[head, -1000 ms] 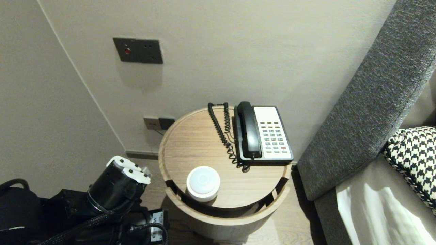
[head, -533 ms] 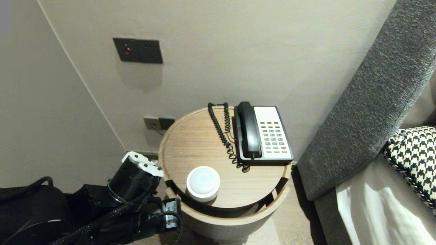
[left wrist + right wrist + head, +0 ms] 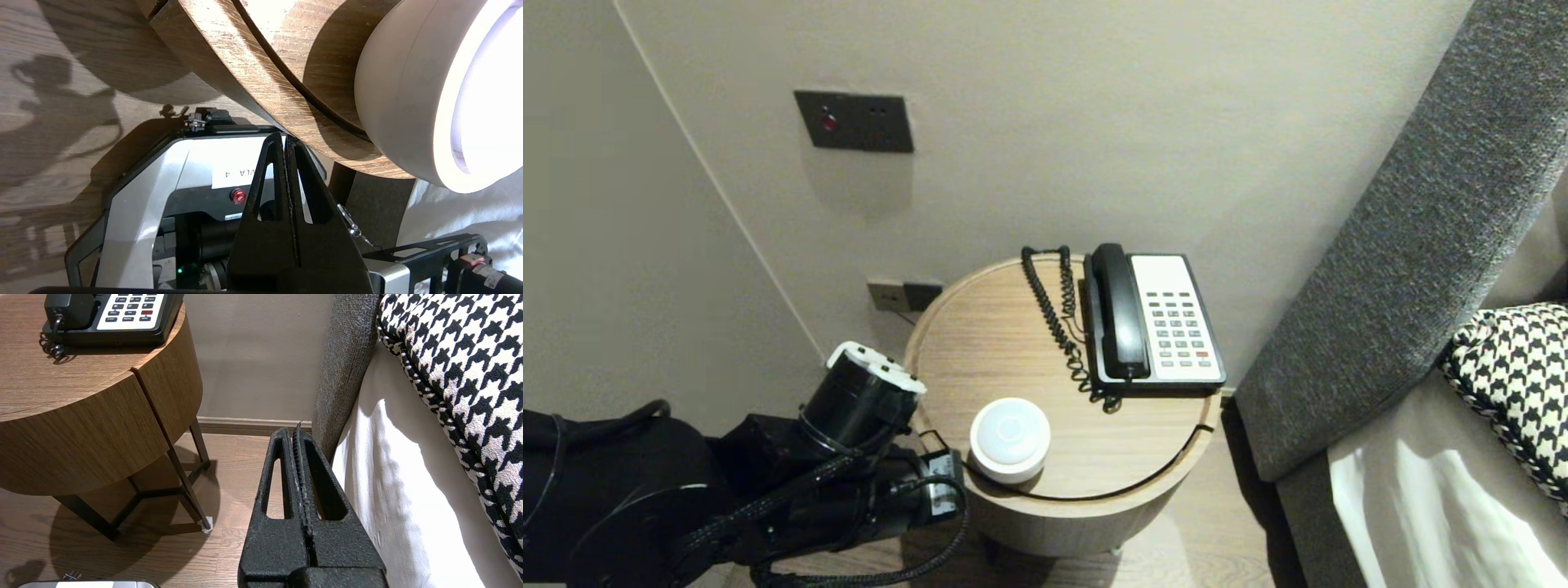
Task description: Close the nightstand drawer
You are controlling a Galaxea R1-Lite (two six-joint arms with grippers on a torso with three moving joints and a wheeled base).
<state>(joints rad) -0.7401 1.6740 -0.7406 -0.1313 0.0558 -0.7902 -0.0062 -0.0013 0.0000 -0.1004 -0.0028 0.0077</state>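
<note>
The fingers point(image 3: 265, 249) of the left gripper point(image 3: 286, 139) were clenched flat together with nothing between them, and their tips seemed to touch the lower edge of the drawer front point(image 3: 253, 81), though the wrist view was too close to be sure. That drawer front was a curved wooden band whose long axis ran round the near side of the round table point(image 3: 980, 327), facing the robot, and it sat flush with the body, with only a thin seam marking it off. On the tabletop just inside that seam, at the near left, stood a white round lamp point(image 3: 1009, 439), upright with its glowing face up. The telephone point(image 3: 1176, 322) lay at the far right edge, its long axis running near to far, the handset point(image 3: 1119, 314) on its left side and the coiled cord point(image 3: 1054, 310) beside that. Its keys were too small to read. A white label point(image 3: 222, 173) on the robot's base bore the letters VLA and a 4. Bare wood lay open at the far left of the tabletop. A wall closed the far side and a grey headboard point(image 3: 1405, 245) the right. The right gripper point(image 3: 296, 430), also pressed shut and empty, hung over the floor point(image 3: 237, 457) between table and bed sheet point(image 3: 388, 477).
</note>
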